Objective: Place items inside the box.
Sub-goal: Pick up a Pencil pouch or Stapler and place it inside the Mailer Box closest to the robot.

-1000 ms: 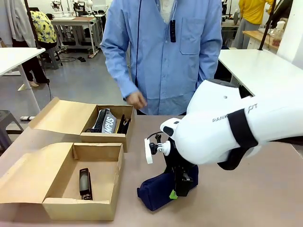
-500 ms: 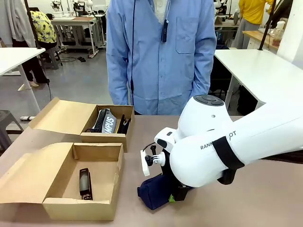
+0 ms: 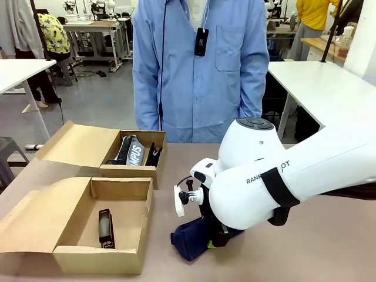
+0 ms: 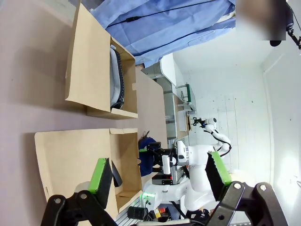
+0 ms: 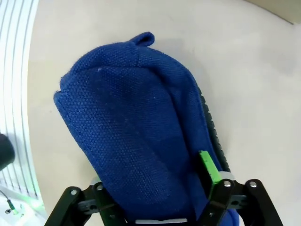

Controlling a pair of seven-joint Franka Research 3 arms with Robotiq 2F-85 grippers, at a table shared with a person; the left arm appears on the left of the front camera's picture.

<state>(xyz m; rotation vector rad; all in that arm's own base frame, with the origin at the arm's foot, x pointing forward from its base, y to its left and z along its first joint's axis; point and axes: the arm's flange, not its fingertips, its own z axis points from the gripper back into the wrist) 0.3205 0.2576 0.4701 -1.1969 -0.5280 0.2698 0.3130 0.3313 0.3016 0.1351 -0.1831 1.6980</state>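
Note:
The navy pouch (image 3: 191, 241) lies on the table to the right of the box (image 3: 126, 188), filling the right wrist view (image 5: 136, 122). My right gripper (image 3: 212, 238) comes down over it, jaws around its sides. One green pad (image 5: 207, 167) presses into the fabric; the other finger is at the pouch's other side. A black stapler (image 3: 106, 228) lies inside the box, whose lid flap (image 3: 35, 211) is folded out to the left. My left gripper (image 4: 159, 174) is open and holds nothing, off to the left of the box (image 4: 75, 150), with the pouch (image 4: 146, 151) in view beyond it.
A smaller, narrower cardboard box (image 3: 144, 136) with dark items in it stands behind the big one. A person in a blue shirt (image 3: 200, 70) stands at the far table edge, arms at the sides. Bare table (image 3: 329, 247) lies to the right.
My right arm has swung lower and leftward over the pouch and its jaws have narrowed onto it. The person's hand has drawn back from the table.

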